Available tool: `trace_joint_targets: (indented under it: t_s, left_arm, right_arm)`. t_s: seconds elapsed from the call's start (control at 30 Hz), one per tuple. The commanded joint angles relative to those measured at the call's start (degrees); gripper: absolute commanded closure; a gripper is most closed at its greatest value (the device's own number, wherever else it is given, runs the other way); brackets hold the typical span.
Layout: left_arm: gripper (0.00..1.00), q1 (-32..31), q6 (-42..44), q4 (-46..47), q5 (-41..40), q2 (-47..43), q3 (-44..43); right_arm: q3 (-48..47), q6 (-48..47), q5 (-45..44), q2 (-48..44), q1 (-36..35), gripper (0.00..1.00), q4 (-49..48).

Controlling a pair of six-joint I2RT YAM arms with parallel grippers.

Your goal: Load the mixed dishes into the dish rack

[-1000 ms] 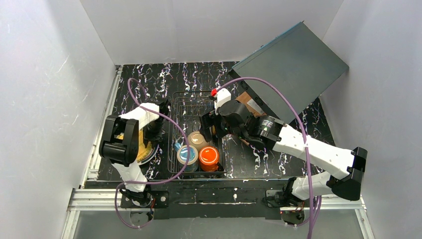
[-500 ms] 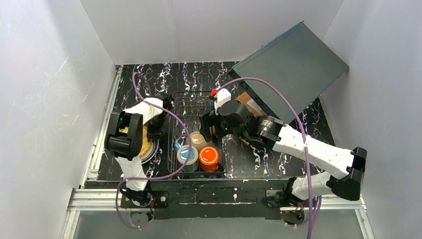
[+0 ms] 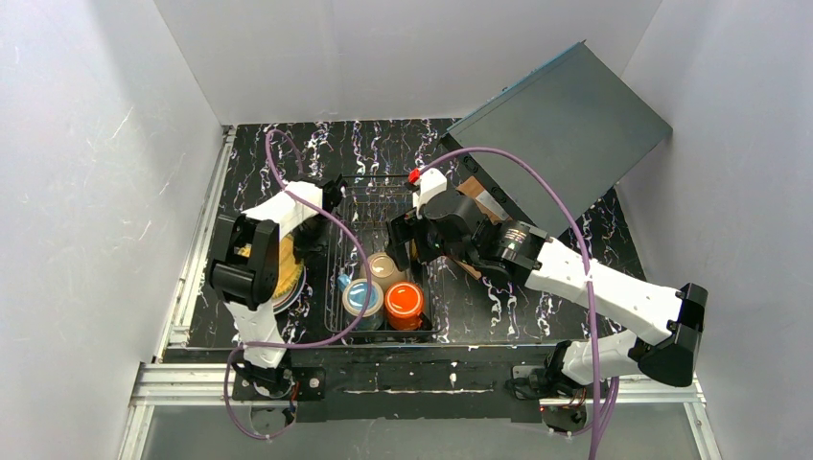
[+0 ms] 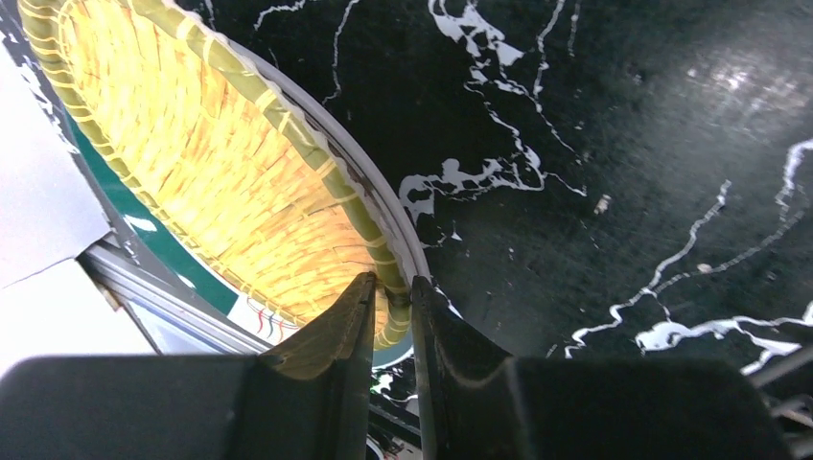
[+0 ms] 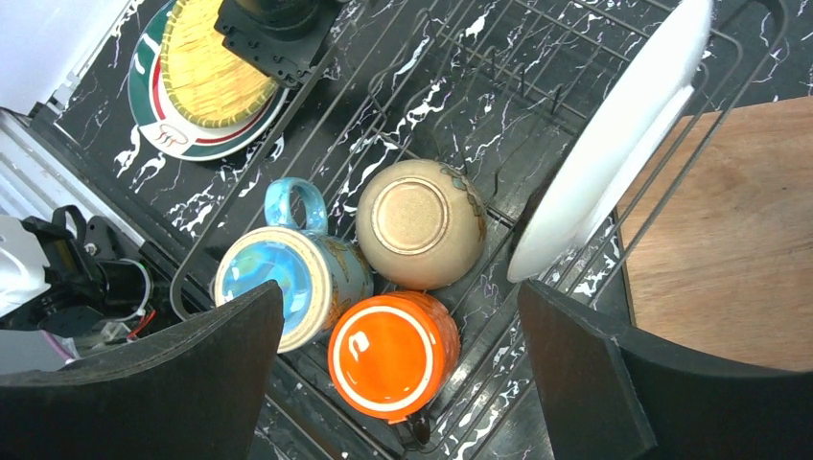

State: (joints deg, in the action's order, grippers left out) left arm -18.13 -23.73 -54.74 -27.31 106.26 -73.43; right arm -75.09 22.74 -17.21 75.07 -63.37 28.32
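Seen from above, a wire rack point(image 3: 364, 201) sits mid-table point(image 3: 249, 153) between two robot arms, with a grey panel point(image 3: 561, 120) leaning at 2 o'clock. At the rack's 6 o'clock end a blue mug point(image 3: 362, 299) and an orange mug point(image 3: 404, 302) stand side by side. An upturned bowl point(image 3: 386, 270) touches both at their 12 o'clock. Outside the rack, at its 9 o'clock, lies the yellow plate point(image 3: 281, 273), largely hidden by the left arm in this view. The left wrist camera shows what that arm hides. The left claw point(image 4: 391, 302) is closed on the yellow plate's ribbed rim, with a finger point(image 4: 336, 335) on each face. Beneath it is a marked plate point(image 4: 173, 251) with a green band. The right wrist camera looks down into the rack past the right claw point(image 5: 401, 297), which hovers above the mugs with its fingers wide apart and nothing between them. Only this view shows a white plate point(image 5: 614, 134) standing on edge against the rack's 3 o'clock wall. A wooden board point(image 5: 729, 240) lies just outside that wall. This view also shows red marks on the marked plate's white rim, too small to read as writing.
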Motion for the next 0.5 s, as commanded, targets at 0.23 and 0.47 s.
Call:
trace_joint_targets:
  t_s: [0.23,0.47]
  left_arm:
    - [1.00,-1.29,-3.28,2.58,13.05,-3.67,2.66]
    - [0.89,-1.23,-3.50,3.03,9.15,-4.44,4.97]
  right_arm:
    - [-0.40,0.21,0.53,-0.70,0.27,0.00,-1.75]
    - [-0.28,0.21,0.72,-0.74,0.33,0.00,-1.66]
